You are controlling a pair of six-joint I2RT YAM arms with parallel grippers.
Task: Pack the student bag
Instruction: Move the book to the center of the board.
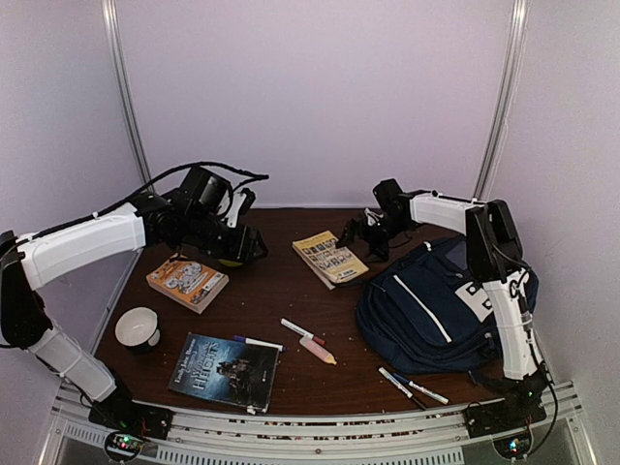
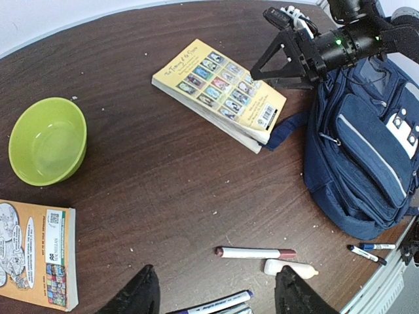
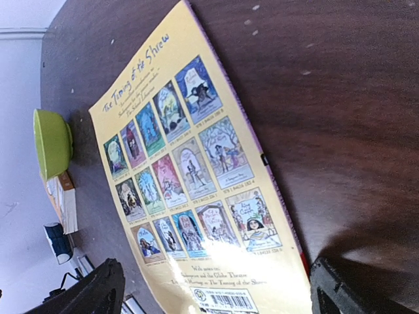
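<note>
Three books (image 1: 329, 258), one student bag (image 1: 407, 329)

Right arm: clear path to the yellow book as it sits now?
Probably yes. The right gripper hangs open right over the yellow book, which lies flat with nothing on it. Only a bag strap meets one corner.

A yellow book (image 3: 190, 190) lies back cover up on the dark worktop (image 3: 327, 98), filling mid-frame. The right tool (image 3: 219, 291) has its fingers spread wide at the bottom corners. A green bowl (image 3: 51, 142) sits at the left edge, and below it is perhaps a cup (image 3: 59, 241).
</note>
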